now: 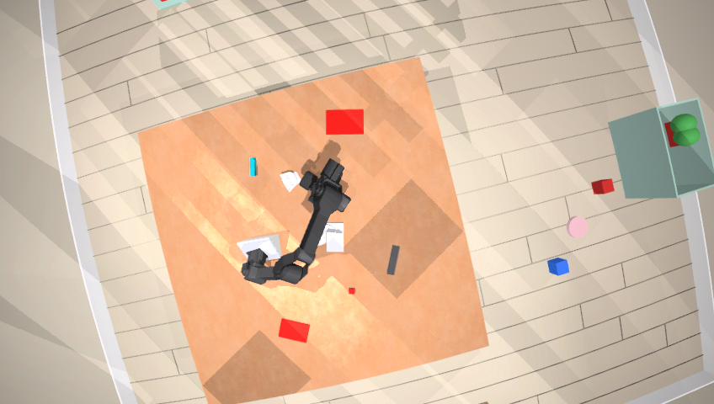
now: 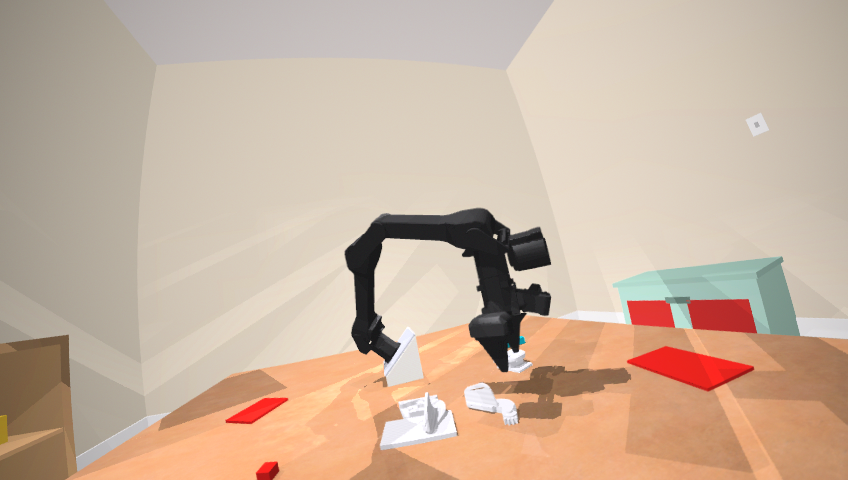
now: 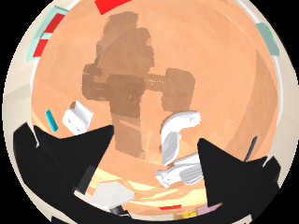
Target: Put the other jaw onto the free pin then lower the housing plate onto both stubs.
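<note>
A plank-floored room with plain beige walls, a wall switch (image 2: 756,124) and a mint-green cabinet (image 2: 645,284) resembles a home.

Red block (image 1: 602,186) near green cabinet (image 1: 643,150); pink disc (image 1: 578,226) between blocks.

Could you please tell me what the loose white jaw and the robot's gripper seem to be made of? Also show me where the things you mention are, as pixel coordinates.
Loose white jaw (image 2: 479,398) (image 3: 170,140): probably matte plastic, evenly white without metallic glints.

Gripper (image 2: 512,364) (image 3: 157,137): dark, satin plastic or coated metal; soft highlights leave it open.
</note>
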You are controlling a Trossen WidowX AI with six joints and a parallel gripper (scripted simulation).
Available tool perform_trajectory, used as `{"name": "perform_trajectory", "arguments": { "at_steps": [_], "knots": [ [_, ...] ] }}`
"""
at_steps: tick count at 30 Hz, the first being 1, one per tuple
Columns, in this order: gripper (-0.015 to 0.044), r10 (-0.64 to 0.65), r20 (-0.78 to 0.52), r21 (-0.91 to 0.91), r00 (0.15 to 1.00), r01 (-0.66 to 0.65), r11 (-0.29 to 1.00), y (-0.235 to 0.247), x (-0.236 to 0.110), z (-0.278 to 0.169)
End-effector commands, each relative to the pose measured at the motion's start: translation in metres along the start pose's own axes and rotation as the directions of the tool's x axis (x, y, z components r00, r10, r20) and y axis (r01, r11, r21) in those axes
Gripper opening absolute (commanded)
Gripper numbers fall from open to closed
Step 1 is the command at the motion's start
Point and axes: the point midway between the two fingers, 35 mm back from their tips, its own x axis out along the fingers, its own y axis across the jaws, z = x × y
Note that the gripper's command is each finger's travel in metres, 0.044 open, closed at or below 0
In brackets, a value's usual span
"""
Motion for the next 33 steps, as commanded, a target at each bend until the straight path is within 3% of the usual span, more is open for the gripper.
{"name": "perform_trajectory", "arguments": {
  "at_steps": [1,12,28,33],
  "knots": [
    [0.0440,-0.001,0.002,-0.001,1.000,0.001,1.000,-0.0001,-0.0001,0.0004],
    [0.0440,-0.001,0.002,-0.001,1.000,0.001,1.000,-0.0001,-0.0001,0.0004],
    [0.0020,0.008,-0.001,0.008,1.000,-0.008,1.000,0.0001,-0.0098,-0.0008],
    [0.0000,0.008,-0.001,0.008,1.000,-0.008,1.000,0.0001,-0.0098,-0.0008]
  ]
}}
